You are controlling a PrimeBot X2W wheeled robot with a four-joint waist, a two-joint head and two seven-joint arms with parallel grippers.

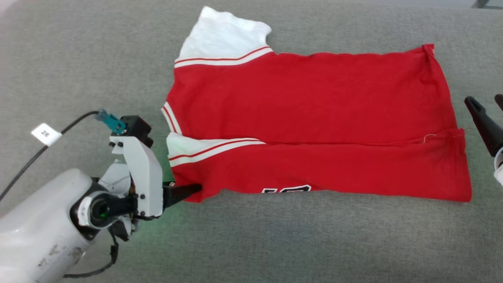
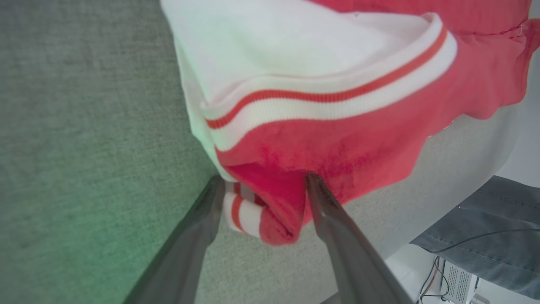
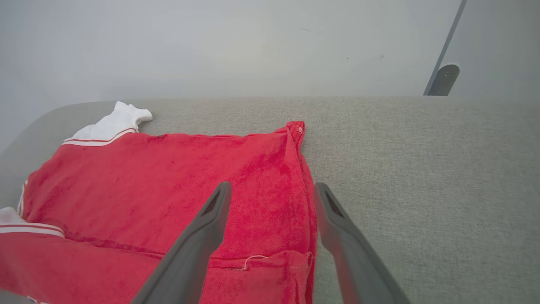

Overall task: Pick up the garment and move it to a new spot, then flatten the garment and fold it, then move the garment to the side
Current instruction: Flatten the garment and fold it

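Left wrist view has the left tool (image 2: 263,177) spread apart, unclamped, astride the near left corner of the garment (image 2: 337,139). It lies folded lengthwise on the desk (image 1: 275,243), long axis running left to right. Right tool (image 3: 272,185), fingers apart too, hangs just beside its hem end.

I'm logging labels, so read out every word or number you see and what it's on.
Possibly "28": white tag on the black cable, small and turned, not certain.
Black white-edged lettering on the garment: mostly folded under, unreadable.
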